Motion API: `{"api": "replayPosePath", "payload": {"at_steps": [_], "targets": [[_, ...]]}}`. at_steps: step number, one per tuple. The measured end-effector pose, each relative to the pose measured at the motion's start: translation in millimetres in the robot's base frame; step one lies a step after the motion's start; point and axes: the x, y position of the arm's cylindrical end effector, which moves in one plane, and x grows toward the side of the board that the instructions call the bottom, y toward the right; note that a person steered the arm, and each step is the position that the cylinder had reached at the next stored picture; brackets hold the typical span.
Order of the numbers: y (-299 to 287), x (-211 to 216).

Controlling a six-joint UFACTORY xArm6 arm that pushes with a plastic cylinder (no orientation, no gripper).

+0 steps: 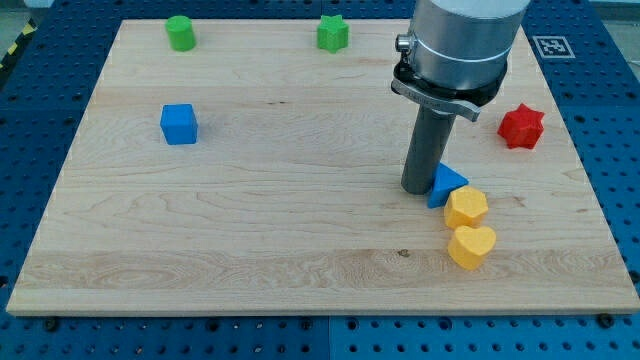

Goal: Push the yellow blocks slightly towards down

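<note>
Lying flat at the board's lower right, the yellow hexagon (466, 207) touches the yellow heart (471, 246) below; the blue triangle (445, 184) leans in, and our tip (418, 190), fingerless, stands beside it, poised above for a downward shove.

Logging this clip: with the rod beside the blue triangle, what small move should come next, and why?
Probably shift my tip toward the view's top right, to get above the yellow hexagon. It now sits left of the blue triangle, level with it, while the yellow heart lies just below the hexagon; pushing down needs a start above them.
</note>
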Motion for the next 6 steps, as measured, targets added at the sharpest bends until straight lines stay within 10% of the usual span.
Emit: {"api": "replayPosePath", "payload": {"at_steps": [2,6], "targets": [[20.9,-33.9],[69.0,56.2]]}}
